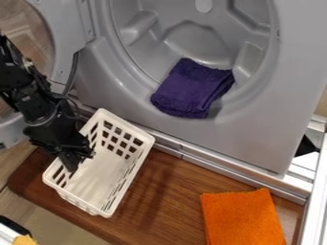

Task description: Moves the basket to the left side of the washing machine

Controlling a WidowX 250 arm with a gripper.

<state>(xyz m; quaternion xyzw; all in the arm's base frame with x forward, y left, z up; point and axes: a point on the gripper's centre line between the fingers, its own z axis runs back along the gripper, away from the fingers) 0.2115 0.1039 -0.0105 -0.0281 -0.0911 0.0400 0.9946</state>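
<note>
At the left, a black gripper (72,161) of hard, angular parts, pointing down at the left long side of the white plastic basket (102,179), its lower end over the basket's inside. Impossible to tell whether open or closed, or whether gripping the rim. Above and behind it, the jointed black arm (37,103), in from the left edge.

The basket upright on a brown wooden board (169,191), left of the middle, near the washing machine's left part. Rectangular and open-topped, with a smooth rolled rim, rounded corners and rows of slots through the walls; set at a slant, one short end toward the machine, the other toward the near left.

Beyond the board, the washing machine (243,139), smooth and gray, with a wide round opening and a molded, ribbed inner surface. On the near part of the opening, a folded purple towel (191,88), thick and fuzzy. At the far left, the round door (62,28), swung open, with a see-through center in a gray ring.

At the near right, on the board, an orange cloth (243,217), flat, roughly rectangular and softly napped. Along the machine's base, a straight, shiny metal-like rail (220,167). In the near left corner, part of a yellow thing (24,240), too cut off to name.
</note>
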